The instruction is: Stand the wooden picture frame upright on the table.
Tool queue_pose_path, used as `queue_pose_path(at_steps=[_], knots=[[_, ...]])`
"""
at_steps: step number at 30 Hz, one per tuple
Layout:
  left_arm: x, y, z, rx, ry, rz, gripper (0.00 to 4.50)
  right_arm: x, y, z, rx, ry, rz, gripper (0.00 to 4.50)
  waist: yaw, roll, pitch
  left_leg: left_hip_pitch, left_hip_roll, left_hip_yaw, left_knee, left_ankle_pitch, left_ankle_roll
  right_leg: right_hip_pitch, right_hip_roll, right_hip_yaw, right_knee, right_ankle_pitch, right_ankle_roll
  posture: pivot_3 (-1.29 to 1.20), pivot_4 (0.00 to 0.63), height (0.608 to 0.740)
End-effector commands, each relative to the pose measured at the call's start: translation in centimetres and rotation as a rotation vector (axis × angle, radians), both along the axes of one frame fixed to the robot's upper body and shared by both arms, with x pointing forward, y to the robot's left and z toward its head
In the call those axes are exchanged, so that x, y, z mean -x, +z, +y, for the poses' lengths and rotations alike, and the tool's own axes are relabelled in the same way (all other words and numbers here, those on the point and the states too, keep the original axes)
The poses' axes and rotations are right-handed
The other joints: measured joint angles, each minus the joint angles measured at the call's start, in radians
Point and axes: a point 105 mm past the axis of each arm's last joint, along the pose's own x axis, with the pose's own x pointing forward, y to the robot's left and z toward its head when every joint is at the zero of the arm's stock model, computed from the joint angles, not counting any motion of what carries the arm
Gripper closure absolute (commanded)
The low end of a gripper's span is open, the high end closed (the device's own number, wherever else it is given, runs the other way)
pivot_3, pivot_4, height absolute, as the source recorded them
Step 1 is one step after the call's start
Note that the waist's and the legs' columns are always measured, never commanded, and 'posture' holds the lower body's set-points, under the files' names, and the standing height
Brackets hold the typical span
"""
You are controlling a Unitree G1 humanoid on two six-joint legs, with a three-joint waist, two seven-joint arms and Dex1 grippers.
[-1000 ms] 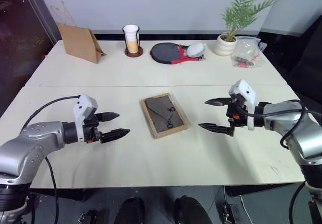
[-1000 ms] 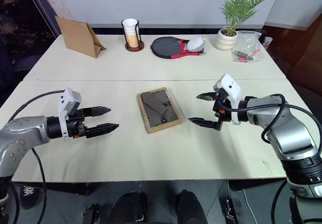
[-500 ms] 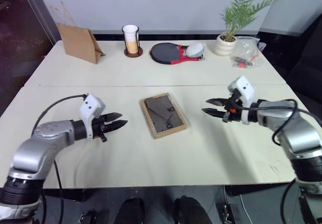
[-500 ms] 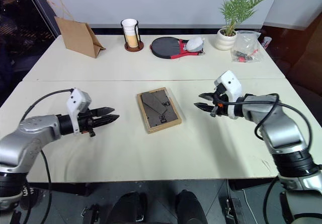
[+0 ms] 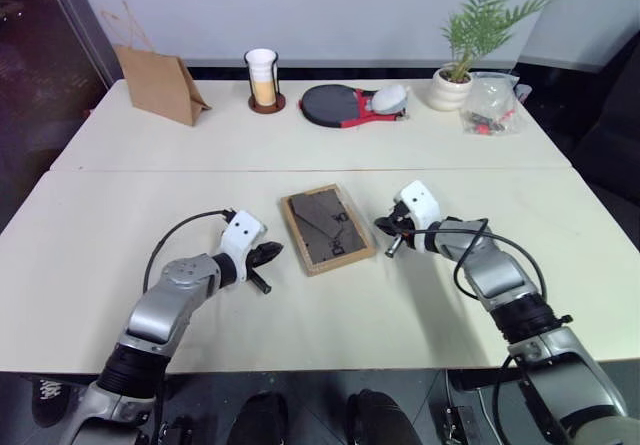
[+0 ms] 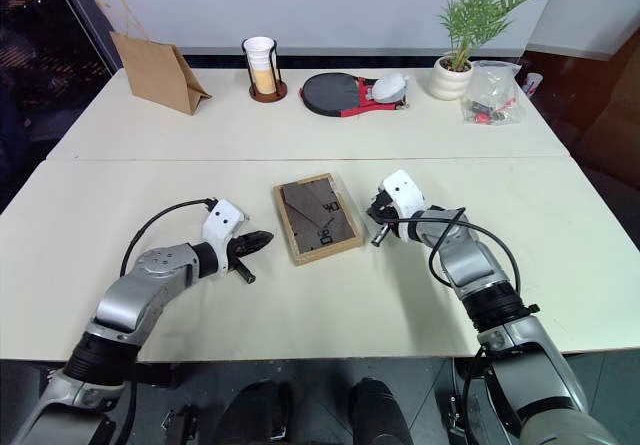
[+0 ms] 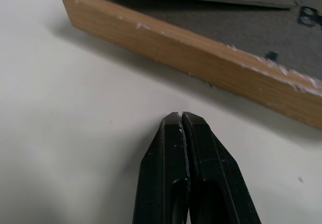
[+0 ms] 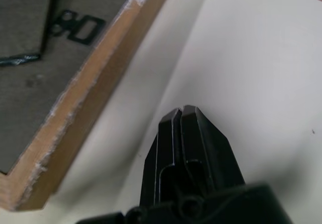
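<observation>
Office-like room: pale table (image 5: 120, 155), potted plant (image 5: 462, 55).

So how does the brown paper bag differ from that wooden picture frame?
The brown paper bag stands upright near the table's far left corner; the wooden picture frame lies flat, back up, mid-table. The bag is plain brown all over; the frame has a light wood edge around a dark grey back. No gripper is near the bag, while the left gripper and right gripper flank the frame, both shut.
</observation>
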Motion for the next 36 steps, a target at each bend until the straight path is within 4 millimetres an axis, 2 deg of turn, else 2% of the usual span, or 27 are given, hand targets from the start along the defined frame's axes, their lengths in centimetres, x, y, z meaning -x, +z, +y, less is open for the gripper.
queue_pose_path(at_steps=[1,8,12,15,21,27,30,33,36], knots=[[0.5,0.1,0.1,-0.017,-0.002,0.009,4.45,1.8,0.0,2.8,-0.042,0.114,0.027,4.48,-0.001,0.0,0.0,0.0,0.0,0.0,0.0,0.0,0.0,0.0,0.0,0.0,0.0,0.0,0.0,0.0,0.15,0.74],[2.4,0.2,1.5,-0.008,0.004,0.082,4.45,5.1,-0.3,5.4,-0.08,0.211,0.085,4.48,-0.005,0.0,-0.001,0.001,0.003,-0.001,0.0,0.0,0.0,0.0,0.0,0.0,0.001,0.0,0.0,0.0,0.15,0.74],[2.8,0.6,2.4,-0.03,0.018,0.086,4.45,5.9,0.0,6.2,-0.09,0.22,0.092,4.48,-0.004,0.0,-0.001,0.001,0.003,-0.001,0.0,0.0,0.0,0.0,0.0,0.0,0.002,0.0,0.0,0.0,0.15,0.74],[2.9,0.7,2.3,-0.026,0.007,0.094,4.45,6.0,-0.1,6.3,-0.088,0.215,0.096,4.48,-0.002,0.0,-0.001,0.001,0.002,-0.001,0.001,0.0,0.0,0.001,0.0,0.0,0.002,0.0,0.0,0.0,0.15,0.74],[3.8,0.7,1.6,-0.011,-0.054,0.131,4.45,5.8,-0.2,5.9,-0.074,0.197,0.093,4.48,-0.001,0.0,-0.001,0.001,0.002,-0.001,0.001,0.0,0.0,0.001,0.0,-0.001,0.002,0.0,0.0,0.0,0.15,0.74],[4.7,0.9,1.5,0.011,-0.103,0.164,4.45,5.5,-0.1,4.5,-0.026,0.175,0.08,4.48,0.003,0.0,-0.001,0.001,0.001,-0.002,0.001,0.0,0.0,0.001,0.0,-0.001,0.002,0.0,-0.001,0.0,0.15,0.74],[4.5,1.6,3.5,-0.018,-0.08,0.156,4.45,5.4,0.7,2.9,-0.031,0.145,0.088,4.48,0.003,0.0,-0.001,0.001,0.001,-0.002,0.002,0.0,0.0,0.001,-0.001,-0.001,0.002,0.0,-0.001,0.0,0.15,0.74],[4.5,3.7,5.3,0.071,-0.089,0.167,4.45,5.7,2.8,1.5,-0.093,0.142,0.094,4.48,0.002,0.0,0.0,0.0,0.001,-0.002,0.002,0.0,0.0,0.0,-0.001,-0.001,0.002,0.0,-0.001,0.0,0.15,0.74],[4.6,5.5,6.0,0.189,-0.119,0.211,3.64,6.5,5.1,1.2,-0.134,0.198,0.081,4.5,0.002,0.0,0.0,0.0,0.002,-0.002,0.001,0.0,0.0,0.0,-0.001,-0.001,0.002,0.0,-0.001,0.0,0.15,0.74]])
